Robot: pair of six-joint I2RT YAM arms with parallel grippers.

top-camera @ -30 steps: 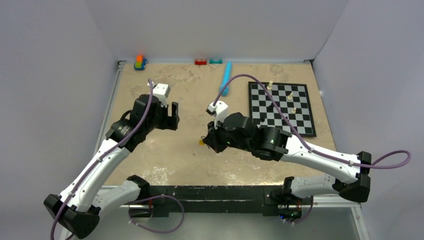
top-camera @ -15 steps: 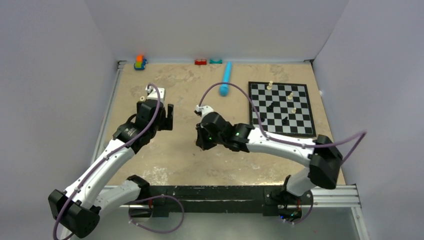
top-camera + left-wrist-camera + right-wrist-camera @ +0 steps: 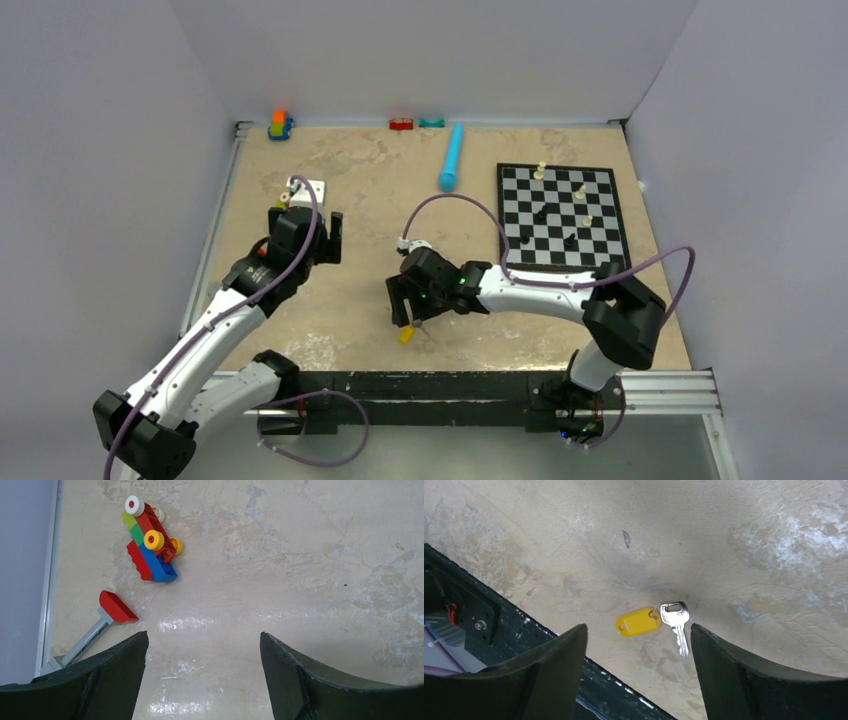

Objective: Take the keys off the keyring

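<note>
Key: a silver key lies flat on the desk close to its near edge, blade pointing towards that edge in the right wrist view.
Yellow tag: an oval yellow tag lies just beside the key's head, on its left in the right wrist view.
Keyring: a thin ring links tag and key where they meet; it is too small to make out more.
Right hand: the right hand hangs over the key bundle with its fingers spread wide. It grips nothing. Tag and key show in the gap between the fingers, touched by neither.
Left hand: the left hand is further back on the left, well apart from the key, fingers wide apart and empty over bare desk.
Chessboard: a black-and-white chessboard on the right carries a few pieces.
Blue cylinder: a long light-blue cylinder lies beyond mid-desk.
Toy blocks: multicoloured toy blocks sit near the far left corner, with a red piece on a grey stick much nearer, by the left arm.
</note>
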